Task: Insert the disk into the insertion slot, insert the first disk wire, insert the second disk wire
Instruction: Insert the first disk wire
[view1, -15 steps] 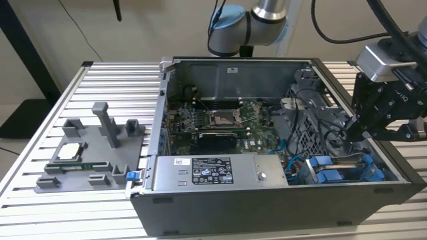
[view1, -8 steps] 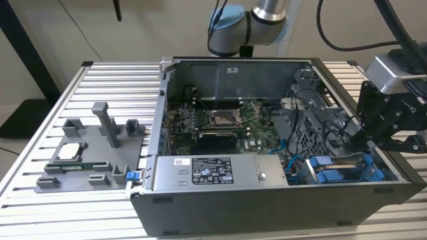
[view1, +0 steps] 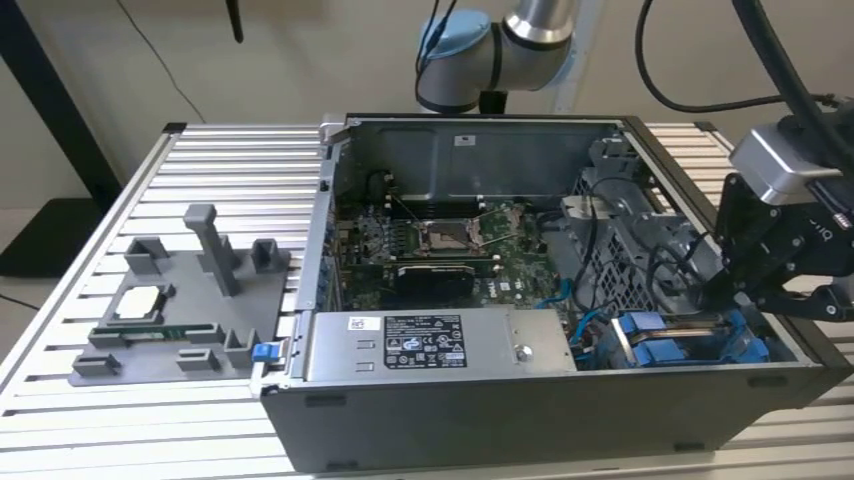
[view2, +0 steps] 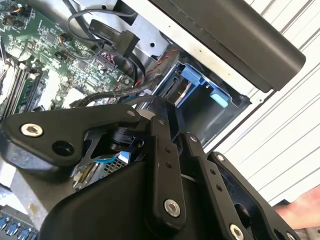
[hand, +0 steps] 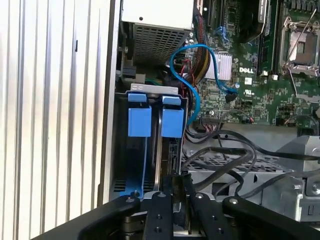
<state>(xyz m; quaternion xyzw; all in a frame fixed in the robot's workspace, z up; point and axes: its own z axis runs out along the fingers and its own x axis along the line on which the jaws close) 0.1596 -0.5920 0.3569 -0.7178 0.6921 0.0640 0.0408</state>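
Observation:
The disk (hand: 172, 122), grey with a bright blue carrier, stands on edge in the insertion slot (hand: 118, 150), beside a second blue carrier (hand: 139, 120). My gripper (hand: 176, 186) sits at the disk's near end, its black fingers close together on the disk's edge. In the exterior view the gripper (view1: 731, 298) reaches down into the case's front corner on the exterior view's right, over the blue carriers (view1: 667, 345). In the second wrist view the gripper's linkage hides much of the bay (view2: 210, 117). A blue cable (hand: 197, 55) and loose black cables (hand: 225, 150) lie nearby; I cannot tell which are the disk wires.
The open grey computer case (view1: 534, 420) lies on a slatted metal table (view1: 227, 150). Inside are the motherboard (view1: 441, 240), the power supply (view1: 427, 345) and a perforated cage (hand: 215, 170). A grey fixture (view1: 187, 300) stands on the exterior view's left. A flat black plug (view2: 125, 42) hangs loose.

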